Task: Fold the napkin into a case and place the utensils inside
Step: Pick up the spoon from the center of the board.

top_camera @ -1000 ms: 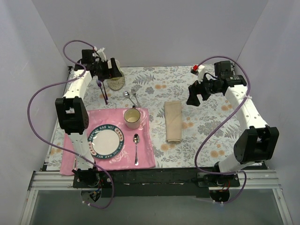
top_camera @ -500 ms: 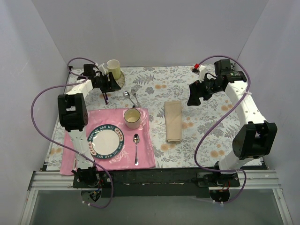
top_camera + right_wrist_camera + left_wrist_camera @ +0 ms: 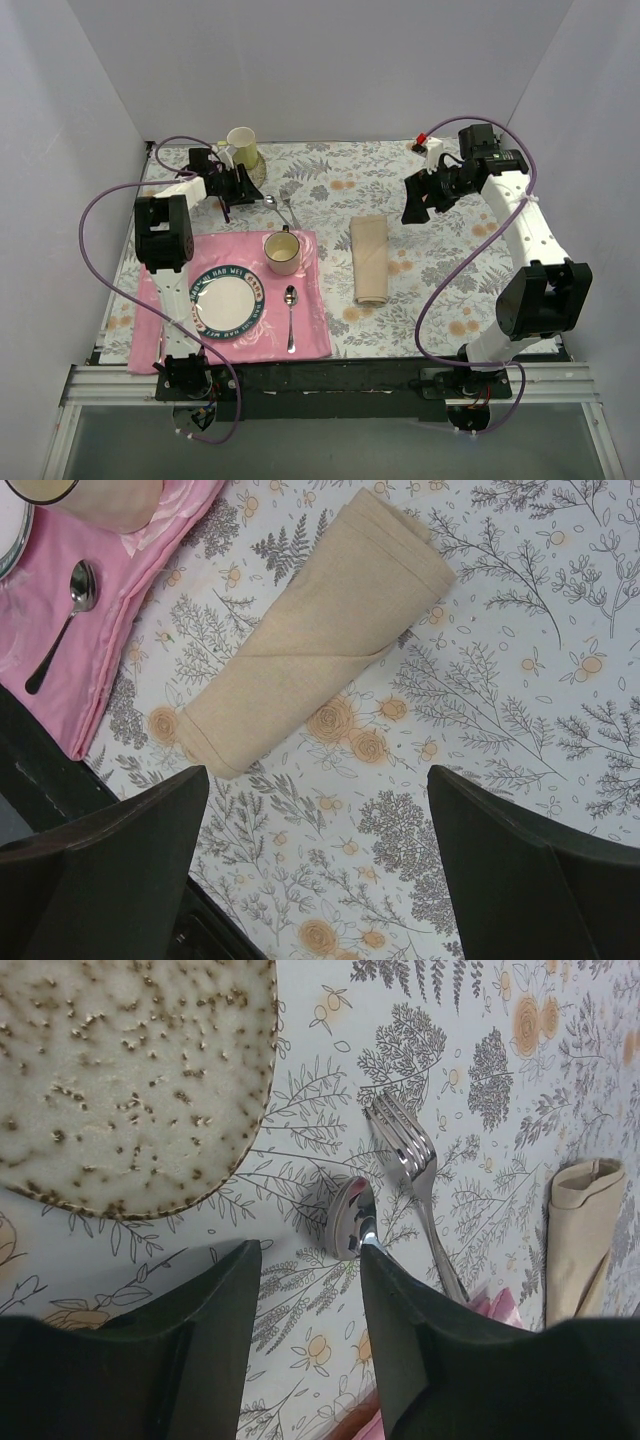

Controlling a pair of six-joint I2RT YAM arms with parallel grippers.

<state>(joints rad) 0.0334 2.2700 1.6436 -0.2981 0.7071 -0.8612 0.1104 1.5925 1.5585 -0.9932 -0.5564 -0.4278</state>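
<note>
Utensils, the small spoon (image 3: 350, 1218) and fork (image 3: 408, 1150), lie side by side on the bench beside a speckled dish (image 3: 120, 1080). My left jaws stand apart right at the spoon's bowl, holding nothing. My right jaws gape wide above the folded tan case (image 3: 320, 630), well apart from the utensils.

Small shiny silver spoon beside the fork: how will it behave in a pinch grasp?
The small shiny silver spoon is polished metal, so probably stiff and slippery when pinched. It lies flat on the grey floral tablecloth, so likely hard to get under. The small silver fork lies close beside it; a push may shift both.
</note>
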